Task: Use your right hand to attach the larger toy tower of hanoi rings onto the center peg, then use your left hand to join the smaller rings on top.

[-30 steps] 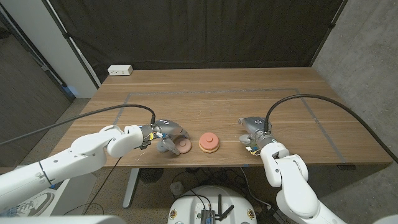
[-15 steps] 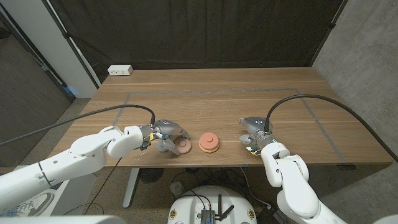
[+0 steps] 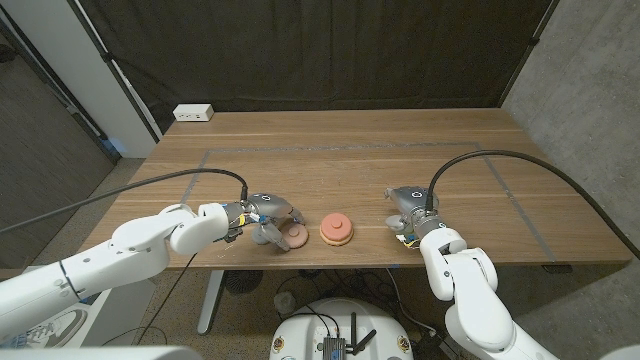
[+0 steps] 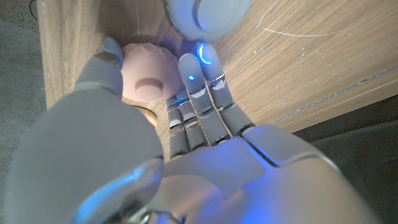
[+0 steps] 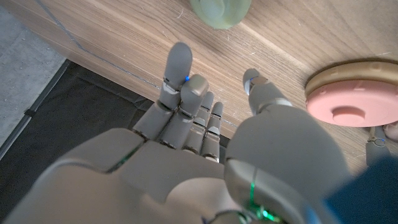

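Room: black curtain point(image 3: 320, 50) hangs behind the wooden tabletop point(image 3: 350, 160); grey wall panels stand at either side. Faint tape lines cross the tabletop. A white power strip point(image 3: 192, 113) sits at the far left corner.

Both white arms reach in from the near corners, each trailing a black cable point(image 3: 500, 160).

Left hand point(image 3: 268, 218): set near the front edge, left of centre. Its fingers point(image 4: 199, 81) are curled loosely around a pale pink ring point(image 3: 295, 234), which lies on the tabletop just under them. In the left wrist view the thumb lies along one side of this ring point(image 4: 149, 74) and the other fingers along the opposite side, touching or nearly so; whether the ring is actually gripped cannot be told. A pale rounded piece point(image 4: 208, 15) lies just past the fingertips.

Right hand point(image 3: 407, 210): set right of centre, well apart from the stack. In the right wrist view its fingers point(image 5: 180, 81) are spread and hold nothing. A small green piece point(image 5: 221, 11) lies on the tabletop beyond them.

Peg base point(image 3: 337, 231): front centre, between the two hands, just beside the pale pink ring. A salmon-pink ring point(image 5: 348, 102) sits on it, over a tan disc, with the centre peg showing on top.
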Robot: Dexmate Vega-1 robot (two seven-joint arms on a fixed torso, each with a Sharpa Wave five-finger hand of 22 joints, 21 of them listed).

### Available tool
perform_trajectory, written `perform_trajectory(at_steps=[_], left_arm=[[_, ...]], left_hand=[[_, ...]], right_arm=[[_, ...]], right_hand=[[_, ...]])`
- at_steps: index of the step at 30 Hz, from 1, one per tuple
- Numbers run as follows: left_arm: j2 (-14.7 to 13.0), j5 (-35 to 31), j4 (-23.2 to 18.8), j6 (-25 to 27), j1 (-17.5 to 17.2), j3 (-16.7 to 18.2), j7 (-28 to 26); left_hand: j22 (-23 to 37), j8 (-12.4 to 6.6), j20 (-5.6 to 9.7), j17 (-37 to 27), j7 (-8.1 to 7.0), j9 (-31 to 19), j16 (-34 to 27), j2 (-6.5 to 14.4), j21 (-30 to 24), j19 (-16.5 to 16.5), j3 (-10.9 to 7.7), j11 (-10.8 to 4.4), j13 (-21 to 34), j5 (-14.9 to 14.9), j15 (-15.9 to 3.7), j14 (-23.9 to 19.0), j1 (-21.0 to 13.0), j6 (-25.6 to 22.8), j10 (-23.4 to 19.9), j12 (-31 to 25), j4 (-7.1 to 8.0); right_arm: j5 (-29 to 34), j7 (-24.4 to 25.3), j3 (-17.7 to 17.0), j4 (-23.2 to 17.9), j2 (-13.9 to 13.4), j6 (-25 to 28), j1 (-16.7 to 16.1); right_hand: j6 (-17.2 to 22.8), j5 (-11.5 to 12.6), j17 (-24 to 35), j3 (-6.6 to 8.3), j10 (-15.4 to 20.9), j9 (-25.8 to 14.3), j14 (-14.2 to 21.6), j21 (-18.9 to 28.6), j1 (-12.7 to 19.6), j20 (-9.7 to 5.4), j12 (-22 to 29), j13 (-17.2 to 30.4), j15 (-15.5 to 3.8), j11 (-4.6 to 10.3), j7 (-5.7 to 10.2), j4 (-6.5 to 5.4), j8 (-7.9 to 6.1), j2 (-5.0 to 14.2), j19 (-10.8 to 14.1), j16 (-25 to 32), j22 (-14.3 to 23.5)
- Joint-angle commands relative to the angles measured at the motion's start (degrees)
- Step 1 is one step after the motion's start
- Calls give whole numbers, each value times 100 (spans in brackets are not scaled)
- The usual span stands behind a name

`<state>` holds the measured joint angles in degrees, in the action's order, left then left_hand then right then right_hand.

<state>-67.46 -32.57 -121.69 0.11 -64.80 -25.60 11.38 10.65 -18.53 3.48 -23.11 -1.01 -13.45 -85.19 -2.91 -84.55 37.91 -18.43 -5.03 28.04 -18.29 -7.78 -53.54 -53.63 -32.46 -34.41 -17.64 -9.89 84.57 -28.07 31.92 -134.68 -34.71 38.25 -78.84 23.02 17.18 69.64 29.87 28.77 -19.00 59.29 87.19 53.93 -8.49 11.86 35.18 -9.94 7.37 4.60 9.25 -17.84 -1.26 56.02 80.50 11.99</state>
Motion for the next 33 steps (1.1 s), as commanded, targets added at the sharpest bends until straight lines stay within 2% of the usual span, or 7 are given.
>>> perform_trajectory(at_steps=[1,10,33], left_arm=[[-67,203,-59,29,-90,168,-209],[-158,391,-139,62,-127,298,-195],[-320,787,-503,40,165,501,323]], left_hand=[[17,-45,789,-26,-7,-178,-41,137,-41,42,-78,-341,44,-28,-480,-67,-49,-91,-407,-49,66],[15,-69,798,-34,-20,-204,-47,140,-44,57,-83,-345,106,-34,-481,-74,-36,-123,-462,-56,71],[11,-84,806,-44,-25,-224,-50,127,-38,67,-86,-347,229,-46,-481,-83,-2,-151,-494,-34,76]], right_arm=[[72,-63,-22,-10,36,-54,6],[120,-96,-27,-5,80,-92,30],[88,-70,-138,-31,104,-96,-6]], right_hand=[[53,31,14,32,62,-22,42,43,-33,-403,-3,24,-255,13,3,11,-10,25,24,-2,19],[43,34,9,37,61,-22,38,33,-25,-403,-7,23,-255,16,1,15,-4,27,15,-6,7],[53,49,11,45,80,-22,46,45,-19,-402,1,33,-254,14,7,15,-2,33,25,-5,17]])
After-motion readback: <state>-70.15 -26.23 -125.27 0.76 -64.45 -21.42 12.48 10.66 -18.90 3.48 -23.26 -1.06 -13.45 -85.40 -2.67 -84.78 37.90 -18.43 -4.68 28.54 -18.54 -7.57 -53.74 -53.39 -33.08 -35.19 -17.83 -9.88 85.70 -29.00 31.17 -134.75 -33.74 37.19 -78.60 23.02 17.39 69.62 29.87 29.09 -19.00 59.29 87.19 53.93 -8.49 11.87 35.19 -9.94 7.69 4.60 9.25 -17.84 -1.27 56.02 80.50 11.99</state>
